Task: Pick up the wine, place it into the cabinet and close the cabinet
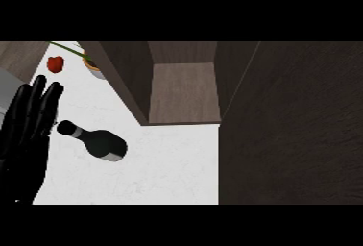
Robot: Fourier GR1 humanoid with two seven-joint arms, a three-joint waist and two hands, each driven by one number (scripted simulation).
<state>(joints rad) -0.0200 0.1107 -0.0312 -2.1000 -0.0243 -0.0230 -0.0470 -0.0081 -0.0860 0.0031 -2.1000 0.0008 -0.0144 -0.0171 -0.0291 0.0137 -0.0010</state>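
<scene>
Black fingers on the left hand point straight up, close together and flat. They hold nothing. This hand shows at the left edge of the head view and rests there, open. It is just beside the wine bottle, and I cannot tell if it touches the bottle's neck. The right hand does not show.

The wine bottle is dark, with a pale band near its bottom end. It lies on its side on the white counter. Its dark cap points up and to the left, toward the hand. Its wide bottom points down and to the right.

The cabinet is brown wood and sits at the top middle. Its door is open, and it is the big dark brown panel that fills the right side. Inside, a lighter brown shelf shows with nothing on it. The bottle is outside the cabinet, to its lower left, near but apart.

Far up on the left, a small red thing lies on the counter. Next to it, a pot peeks out from behind the cabinet's side, with a thin green stem above it. Both are well apart from the bottle.
</scene>
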